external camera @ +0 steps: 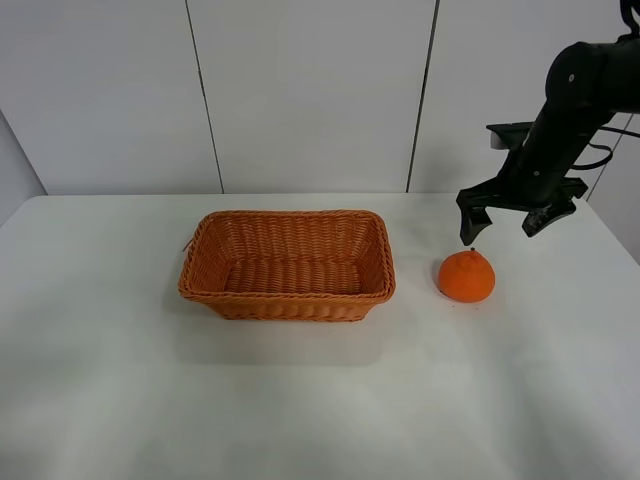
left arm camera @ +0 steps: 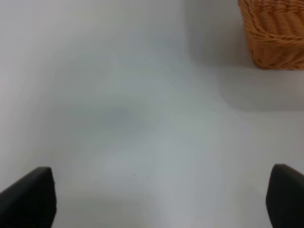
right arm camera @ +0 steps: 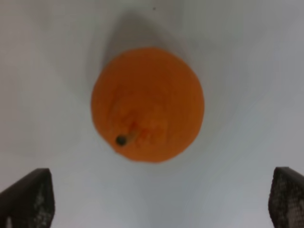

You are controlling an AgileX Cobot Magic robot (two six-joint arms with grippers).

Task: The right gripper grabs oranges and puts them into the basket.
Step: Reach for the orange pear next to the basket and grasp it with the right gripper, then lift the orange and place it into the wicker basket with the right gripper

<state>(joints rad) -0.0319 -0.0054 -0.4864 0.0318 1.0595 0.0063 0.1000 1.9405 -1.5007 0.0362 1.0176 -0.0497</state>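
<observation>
One orange (external camera: 466, 276) with a knob and dark stem on top sits on the white table, just right of the wicker basket (external camera: 289, 297). My right gripper (external camera: 501, 229) hangs open above the orange and a little behind it, not touching it. In the right wrist view the orange (right arm camera: 147, 104) lies between and beyond the two spread fingertips (right arm camera: 28, 195), stem up. The basket is empty. My left gripper (left arm camera: 161, 202) is open over bare table, with a corner of the basket (left arm camera: 275, 33) in its view; that arm does not show in the exterior high view.
The white table (external camera: 300, 400) stretches wide in front of the basket and to its left. A panelled white wall (external camera: 300, 90) stands behind the table's far edge. The right arm's dark cable (external camera: 600, 155) loops beside the wrist.
</observation>
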